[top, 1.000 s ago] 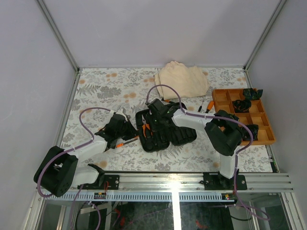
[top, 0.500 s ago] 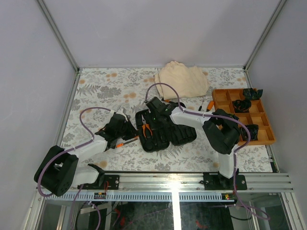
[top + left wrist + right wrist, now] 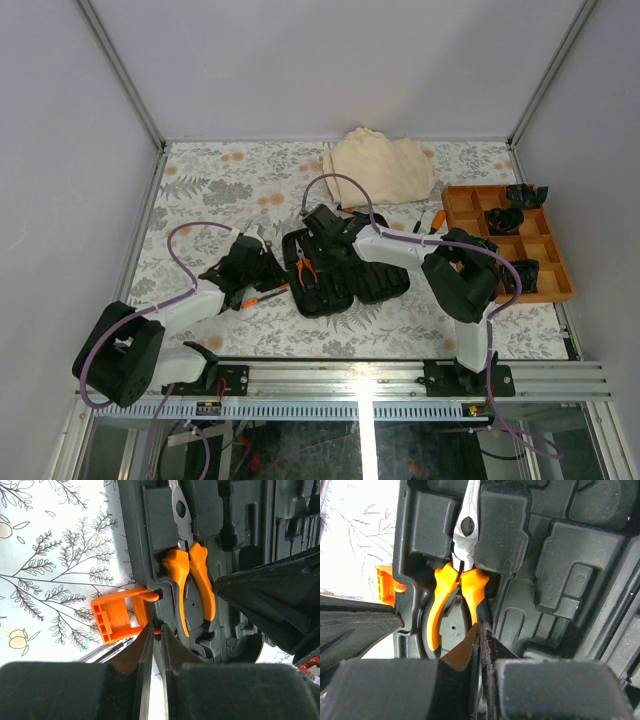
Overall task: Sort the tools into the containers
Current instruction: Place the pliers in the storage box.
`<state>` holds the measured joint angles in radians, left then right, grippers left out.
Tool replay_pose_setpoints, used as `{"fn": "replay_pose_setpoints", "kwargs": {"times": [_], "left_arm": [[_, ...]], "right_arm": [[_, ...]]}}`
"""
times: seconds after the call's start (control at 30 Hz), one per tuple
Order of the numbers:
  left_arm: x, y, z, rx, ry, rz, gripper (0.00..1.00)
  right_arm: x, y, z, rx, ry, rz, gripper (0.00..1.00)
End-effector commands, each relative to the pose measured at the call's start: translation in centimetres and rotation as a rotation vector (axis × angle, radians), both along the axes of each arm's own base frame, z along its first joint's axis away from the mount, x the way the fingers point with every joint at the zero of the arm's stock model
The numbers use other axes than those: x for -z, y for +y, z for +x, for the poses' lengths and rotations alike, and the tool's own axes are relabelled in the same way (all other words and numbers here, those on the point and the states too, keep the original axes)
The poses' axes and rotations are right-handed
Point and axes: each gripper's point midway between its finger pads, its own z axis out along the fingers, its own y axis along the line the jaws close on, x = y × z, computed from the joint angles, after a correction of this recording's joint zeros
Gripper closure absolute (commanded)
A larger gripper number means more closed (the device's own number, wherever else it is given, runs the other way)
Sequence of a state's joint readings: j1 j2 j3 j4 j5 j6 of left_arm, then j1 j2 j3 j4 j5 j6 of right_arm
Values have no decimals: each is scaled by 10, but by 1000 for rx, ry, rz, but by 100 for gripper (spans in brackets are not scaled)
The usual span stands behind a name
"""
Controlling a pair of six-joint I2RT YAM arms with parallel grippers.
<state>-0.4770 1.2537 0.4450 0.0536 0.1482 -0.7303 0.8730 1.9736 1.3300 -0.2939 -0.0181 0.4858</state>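
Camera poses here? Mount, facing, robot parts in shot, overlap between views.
Top external: above and behind the bases, looking down at the table; left arm and right arm show.
Left wrist: on the left arm, looking past its shut left gripper at the tool case, its orange latch and the pliers.
Right wrist: on the right arm, looking past its shut right gripper at the pliers in the case.
Shared: both wrist views show pliers and latch.

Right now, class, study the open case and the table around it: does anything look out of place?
Yes. A screwdriver lies on the table just left of the case, outside its slots, while the pliers sit inside. The orange latch juts out sideways, unfastened.
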Motion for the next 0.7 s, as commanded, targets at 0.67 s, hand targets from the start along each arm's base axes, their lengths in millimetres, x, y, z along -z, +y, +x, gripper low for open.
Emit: {"fn": "replay_pose_setpoints", "kwargs": {"times": [0.67], "left_arm": [[-48, 12, 18, -36, -14, 101, 83]], "right_arm": [[-145, -22, 22, 82, -366, 70, 66]]}}
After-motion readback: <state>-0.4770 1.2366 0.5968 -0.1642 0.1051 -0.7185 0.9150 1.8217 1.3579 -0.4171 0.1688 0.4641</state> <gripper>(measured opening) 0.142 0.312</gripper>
